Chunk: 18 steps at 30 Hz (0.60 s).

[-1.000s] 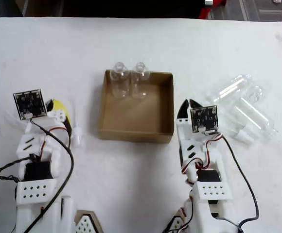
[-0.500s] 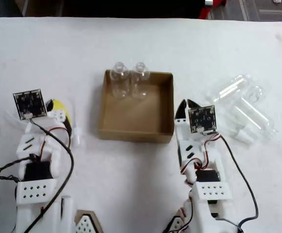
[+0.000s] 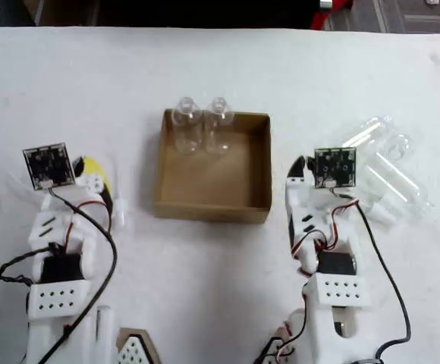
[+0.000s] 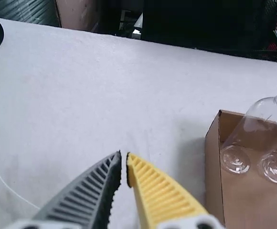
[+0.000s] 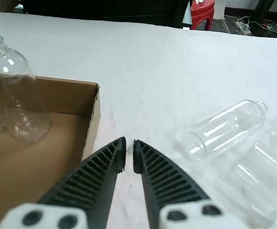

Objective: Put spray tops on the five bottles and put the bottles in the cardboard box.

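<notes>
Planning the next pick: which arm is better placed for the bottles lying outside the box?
Right. The right gripper sits beside the lying bottles, right of the cardboard box; the left gripper is on the box's far side.

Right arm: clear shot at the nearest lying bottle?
Probably yes. Bare table lies between the right gripper and the bottle; the cardboard box sits off to the other side.

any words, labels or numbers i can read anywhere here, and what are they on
No text here can be read.
Cardboard box: plain, no print showing.
Bottles: clear, no labels.
Camera boards on the arms: tiny marks, too small to read.
</notes>
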Available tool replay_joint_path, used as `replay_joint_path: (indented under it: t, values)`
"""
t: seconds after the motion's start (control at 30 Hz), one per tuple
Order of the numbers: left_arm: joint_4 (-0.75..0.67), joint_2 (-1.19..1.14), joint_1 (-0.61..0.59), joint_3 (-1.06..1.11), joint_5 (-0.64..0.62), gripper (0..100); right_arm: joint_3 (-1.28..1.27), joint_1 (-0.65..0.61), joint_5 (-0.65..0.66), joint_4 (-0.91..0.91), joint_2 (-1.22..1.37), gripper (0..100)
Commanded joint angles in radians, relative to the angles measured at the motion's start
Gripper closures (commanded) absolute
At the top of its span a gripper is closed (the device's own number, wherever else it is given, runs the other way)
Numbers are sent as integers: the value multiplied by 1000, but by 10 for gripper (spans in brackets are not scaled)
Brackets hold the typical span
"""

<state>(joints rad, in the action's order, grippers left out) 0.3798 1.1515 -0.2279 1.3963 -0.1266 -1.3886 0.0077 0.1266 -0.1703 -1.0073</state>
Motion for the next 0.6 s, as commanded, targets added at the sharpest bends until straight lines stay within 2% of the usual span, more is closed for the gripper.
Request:
replay_joint_path:
  t: [0.0,0.17,0.33,0.43,0.57]
  values:
    - [-121,12,12,29,89,976,52,15,-12,-7,15,980]
    - [-141,12,22,34,100,976,78,-10,-12,-5,91,978]
    - [-141,12,93,35,107,976,222,4,-23,-56,260,981]
    - [-141,10,107,37,109,976,407,45,-44,-193,406,981]
    - [-155,10,107,52,109,976,732,134,-84,-498,576,978]
